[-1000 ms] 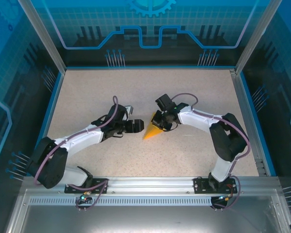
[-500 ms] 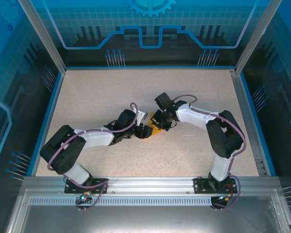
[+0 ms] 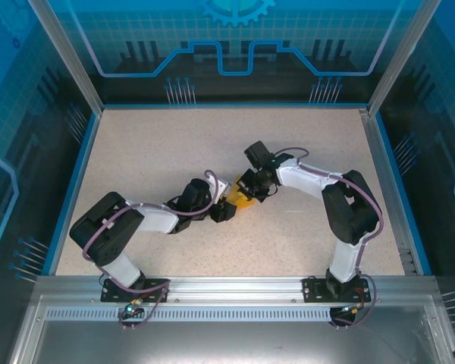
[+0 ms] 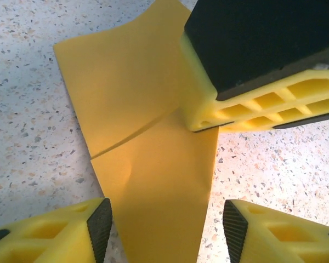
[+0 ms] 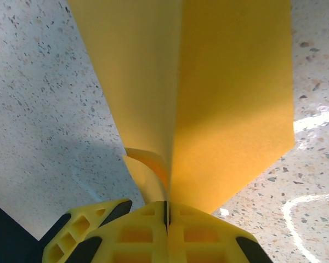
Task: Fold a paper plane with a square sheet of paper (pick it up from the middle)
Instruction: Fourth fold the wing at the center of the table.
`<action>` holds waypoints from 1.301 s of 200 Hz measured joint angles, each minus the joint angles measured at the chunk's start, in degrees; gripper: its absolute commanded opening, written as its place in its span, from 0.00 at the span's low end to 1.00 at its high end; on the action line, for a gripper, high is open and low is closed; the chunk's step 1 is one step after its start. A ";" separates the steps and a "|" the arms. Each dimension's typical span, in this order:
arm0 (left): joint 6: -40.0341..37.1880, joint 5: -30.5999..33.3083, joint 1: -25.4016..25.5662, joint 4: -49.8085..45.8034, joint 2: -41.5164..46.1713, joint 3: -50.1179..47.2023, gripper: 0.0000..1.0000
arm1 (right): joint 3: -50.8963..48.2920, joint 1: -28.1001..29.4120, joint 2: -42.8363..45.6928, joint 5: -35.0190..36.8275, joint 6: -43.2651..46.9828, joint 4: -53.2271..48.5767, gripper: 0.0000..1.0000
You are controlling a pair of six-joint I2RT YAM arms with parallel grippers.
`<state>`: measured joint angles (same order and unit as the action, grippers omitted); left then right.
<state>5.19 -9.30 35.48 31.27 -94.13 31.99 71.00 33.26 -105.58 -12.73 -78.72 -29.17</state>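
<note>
Paper plane (image 5: 219, 109) sits clamped in right end effector (image 5: 167, 211) on table (image 5: 44, 109).

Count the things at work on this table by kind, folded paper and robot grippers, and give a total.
folded orange paper: 1
robot grippers: 2 (left gripper, right gripper)
Total: 3
</note>
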 measured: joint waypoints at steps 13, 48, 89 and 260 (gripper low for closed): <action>-0.85 -0.22 0.00 1.09 -0.59 0.00 0.50 | 0.15 -0.04 -0.28 -0.50 0.00 0.00 0.00; -1.29 -0.59 0.07 1.64 -1.57 0.00 0.38 | 0.79 -0.17 -1.16 -1.88 -0.04 0.00 0.00; -2.25 -0.61 0.15 1.64 -1.55 0.00 0.22 | 0.79 -0.33 -1.22 -2.56 -0.72 0.02 0.23; 15.06 -3.65 0.15 2.29 -1.95 0.00 0.11 | -11.85 -7.04 7.65 -10.29 29.97 14.73 0.56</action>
<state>20.25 -12.95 35.64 33.56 -96.07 31.99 59.16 26.22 -97.93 -23.03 -48.75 -14.44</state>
